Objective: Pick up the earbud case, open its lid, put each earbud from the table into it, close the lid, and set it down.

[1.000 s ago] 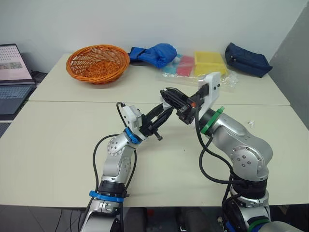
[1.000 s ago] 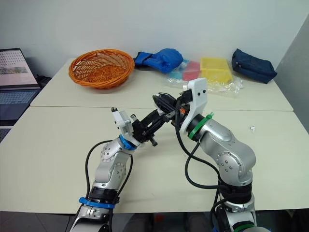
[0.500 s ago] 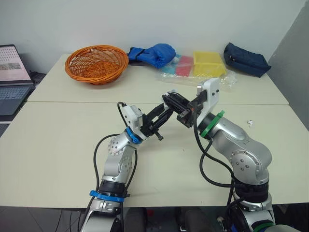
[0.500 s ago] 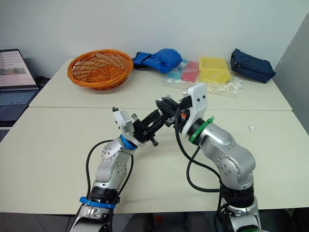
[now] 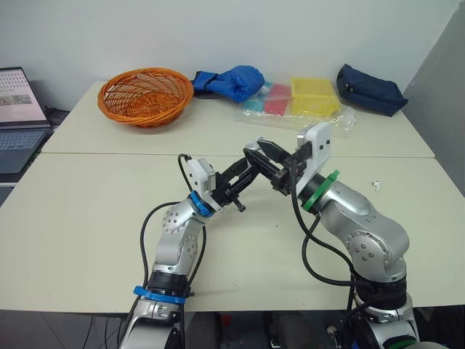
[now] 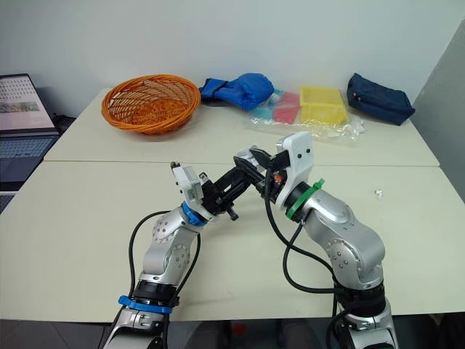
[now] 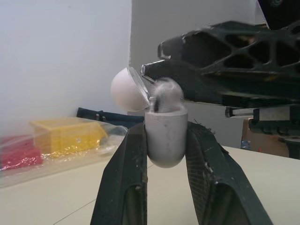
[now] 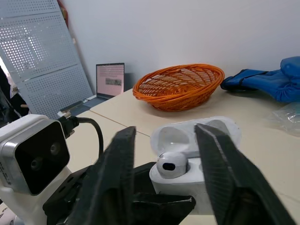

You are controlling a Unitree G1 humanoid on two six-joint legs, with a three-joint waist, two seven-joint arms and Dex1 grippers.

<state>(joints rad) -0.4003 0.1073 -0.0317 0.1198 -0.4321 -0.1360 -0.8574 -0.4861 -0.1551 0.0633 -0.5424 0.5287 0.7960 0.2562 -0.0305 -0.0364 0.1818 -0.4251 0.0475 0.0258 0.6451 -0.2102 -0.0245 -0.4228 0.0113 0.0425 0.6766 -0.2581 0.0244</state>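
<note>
White earbud case (image 7: 165, 136), lid open, sits pinched in the left gripper (image 7: 165, 129) over mid-table — the right gripper (image 8: 164, 129), fingers spread either side of the earbud (image 8: 170, 164) in its well, should, I'd say, press it gently home before seeking the white speck (image 5: 377, 184) at 3 o'clock

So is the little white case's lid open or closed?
Open. The lid is flipped back from the earbud case, which the left tool holds, and one earbud sits in it.
</note>
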